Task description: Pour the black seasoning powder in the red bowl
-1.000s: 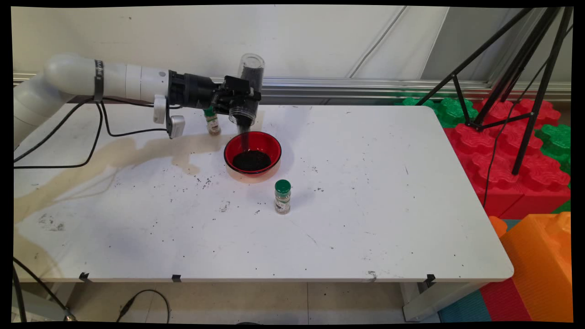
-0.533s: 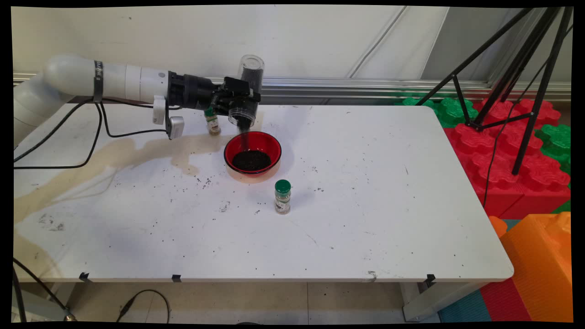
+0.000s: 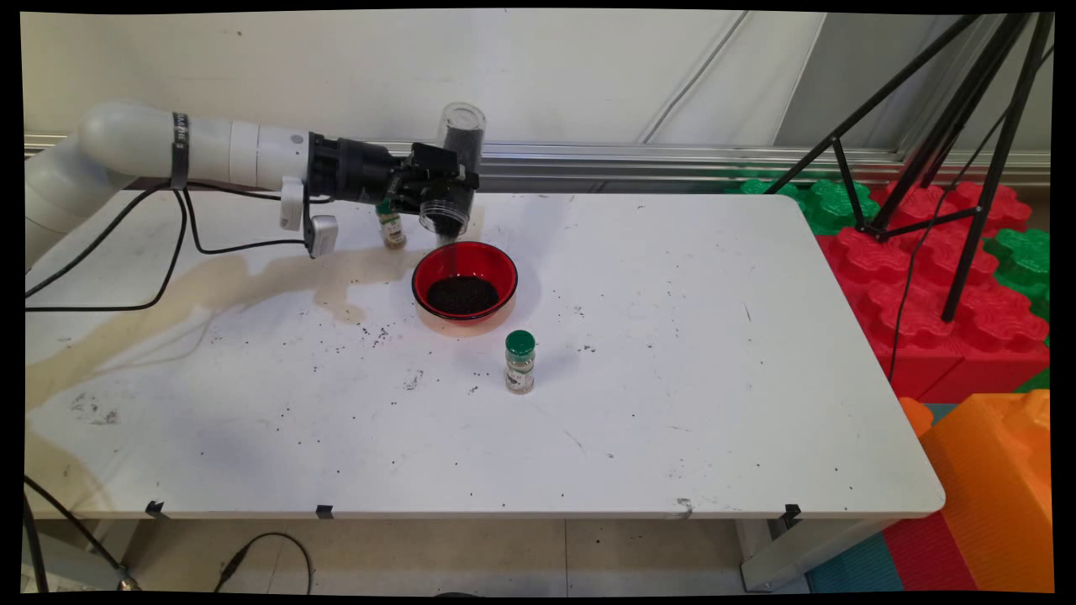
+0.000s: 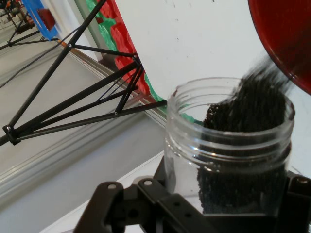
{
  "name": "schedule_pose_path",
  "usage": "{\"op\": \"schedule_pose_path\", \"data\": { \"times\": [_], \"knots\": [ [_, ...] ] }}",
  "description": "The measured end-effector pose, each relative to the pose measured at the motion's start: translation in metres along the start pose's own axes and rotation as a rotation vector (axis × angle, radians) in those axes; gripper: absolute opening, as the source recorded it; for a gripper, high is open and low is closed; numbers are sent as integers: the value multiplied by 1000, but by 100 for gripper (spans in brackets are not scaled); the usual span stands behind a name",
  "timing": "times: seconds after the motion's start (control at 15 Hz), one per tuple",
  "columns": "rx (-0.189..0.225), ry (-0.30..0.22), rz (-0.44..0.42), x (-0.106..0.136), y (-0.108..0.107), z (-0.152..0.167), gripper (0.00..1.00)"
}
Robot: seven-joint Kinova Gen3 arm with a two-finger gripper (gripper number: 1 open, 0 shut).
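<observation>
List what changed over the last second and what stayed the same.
The dark stream from the clear jar into the red bowl has thinned almost to nothing. The gripper still holds the jar tipped above the bowl. Both green-capped spice bottles stayed put.

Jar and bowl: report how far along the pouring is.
Done: a dark heap of grains already lies in the red bowl. In hand: the gripper holds the clear jar tipped mouth-down over the bowl's far rim, grains at its mouth. Left: the jar holds plenty more grains.
</observation>
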Motion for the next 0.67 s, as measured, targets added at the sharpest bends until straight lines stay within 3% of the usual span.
{"op": "schedule_pose_path", "data": {
  "times": [0.67],
  "knots": [
    [0,0,-87,0,0,-1,0]
  ]
}}
